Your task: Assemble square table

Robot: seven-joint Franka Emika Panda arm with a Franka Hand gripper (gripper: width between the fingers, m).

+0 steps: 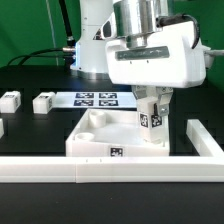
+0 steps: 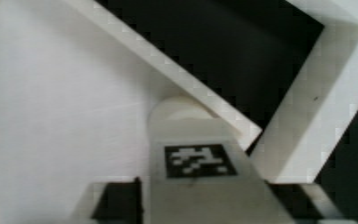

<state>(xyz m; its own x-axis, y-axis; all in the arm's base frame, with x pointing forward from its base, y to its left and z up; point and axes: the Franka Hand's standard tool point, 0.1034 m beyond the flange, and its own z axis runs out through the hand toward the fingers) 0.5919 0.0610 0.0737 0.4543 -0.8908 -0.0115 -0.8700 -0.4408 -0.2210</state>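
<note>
**Exterior view, from its left to its right.** Leg block 1 [image 1: 10,100] and leg block 2 [image 1: 43,101] lie toward the left edge of the desk [image 1: 30,140], well apart from the work. They are presumably parked there to be fetched in turn.

The marker board [image 1: 97,98] lies flat behind the centre, toward the far edge.

The square tabletop [image 1: 95,147] is set rim-up just behind the border rail [image 1: 60,172], which runs along the near edge. The rail is judged to serve as a stop against sliding, though contact between the 2 cannot be confirmed.

At the tabletop's right-hand corner the gripper [image 1: 150,112] is closed part-way on a 3rd leg [image 1: 147,122]. The leg is held upright with its lower end inside the rim, apparently for seating in a corner hole. The hole itself is hidden, so seating cannot be judged.

**Wrist view.** The tag [image 2: 197,160] of the held leg is seen between the jaws, with the raised rim running just beside the leg.
</note>
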